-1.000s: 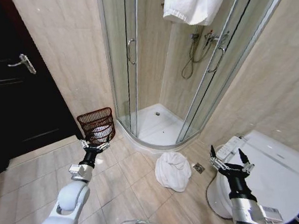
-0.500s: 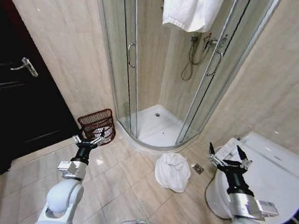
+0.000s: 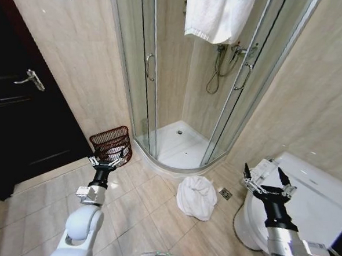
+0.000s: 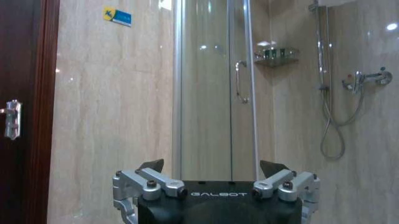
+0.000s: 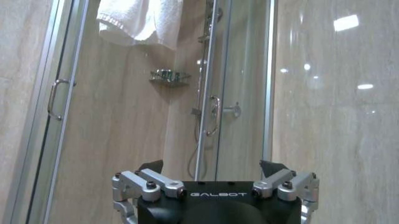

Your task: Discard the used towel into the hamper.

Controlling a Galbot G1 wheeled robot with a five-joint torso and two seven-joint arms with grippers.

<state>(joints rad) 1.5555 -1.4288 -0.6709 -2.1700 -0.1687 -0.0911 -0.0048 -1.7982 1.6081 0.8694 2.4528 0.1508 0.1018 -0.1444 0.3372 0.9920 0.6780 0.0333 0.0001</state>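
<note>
Meanwhile both end effectors – left (image 3: 106, 161), right (image 3: 266, 181) – gape empty; towel (image 3: 197, 197) on floor.

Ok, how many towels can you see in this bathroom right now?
2. One white towel lies crumpled on the floor tiles in front of the shower enclosure; another white towel hangs over the top of the shower. Others may be hidden inside the hamper.

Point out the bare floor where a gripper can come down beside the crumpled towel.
Bare tiles lie between the left gripper and the towel on the floor, and in front of the towel. It is crowded behind it, by the shower base, and on its right, where the toilet and right gripper stand.
</note>
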